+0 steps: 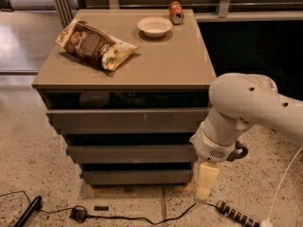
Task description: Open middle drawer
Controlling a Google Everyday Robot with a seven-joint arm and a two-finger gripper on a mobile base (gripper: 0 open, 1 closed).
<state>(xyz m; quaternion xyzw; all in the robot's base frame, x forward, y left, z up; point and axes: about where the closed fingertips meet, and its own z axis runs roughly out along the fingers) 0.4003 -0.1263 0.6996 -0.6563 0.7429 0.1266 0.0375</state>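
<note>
The middle drawer (128, 153) is the second grey-brown front of the cabinet (128, 74), flat and without a handle, with a dark gap above it. My gripper (204, 186) hangs pointing down from the white arm (246, 108). It is just off the cabinet's front right corner, level with the lowest front and below the middle drawer's right end. It holds nothing that I can see.
The taller top front (128, 120) has a small pale centre mark; the lowest front (137, 177) sits near the floor. A chip bag (94, 44), a white bowl (154, 26) and a can (175, 12) are on top. A power strip (236, 215) and cables (80, 215) lie on the floor.
</note>
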